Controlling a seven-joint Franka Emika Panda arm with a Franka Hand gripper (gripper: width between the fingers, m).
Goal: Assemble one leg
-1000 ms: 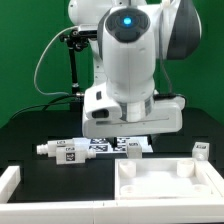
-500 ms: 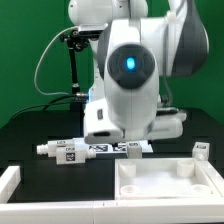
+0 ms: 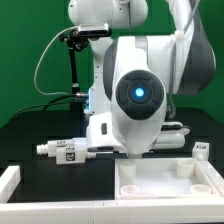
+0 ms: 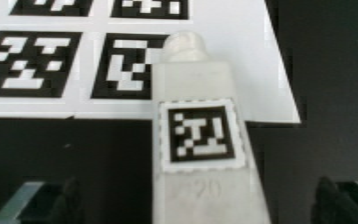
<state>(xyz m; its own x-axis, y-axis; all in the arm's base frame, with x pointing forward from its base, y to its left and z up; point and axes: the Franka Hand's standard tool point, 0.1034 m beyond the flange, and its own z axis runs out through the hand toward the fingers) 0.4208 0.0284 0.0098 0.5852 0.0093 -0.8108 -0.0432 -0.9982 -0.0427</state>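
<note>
In the wrist view a white stubby leg (image 4: 201,125) with a black-and-white tag lies with its tip over the edge of the marker board (image 4: 78,60). My gripper (image 4: 194,205) is open above it. Its dark fingertips (image 4: 43,200) stand one on each side of the leg's near end, clear of it. In the exterior view the arm's body hides the gripper and this leg. Another leg (image 3: 62,152) lies on the black table at the exterior view's left. A third leg (image 3: 203,150) lies at the right.
The large white tray-shaped part (image 3: 128,180) with raised rims lies in front of the arm. Another white part (image 3: 10,182) shows at the exterior view's lower left corner. A black stand with cables (image 3: 75,60) rises behind.
The arm has swung lower and toward the exterior camera. It now covers the marker board and the small leg on it, which showed earlier.
</note>
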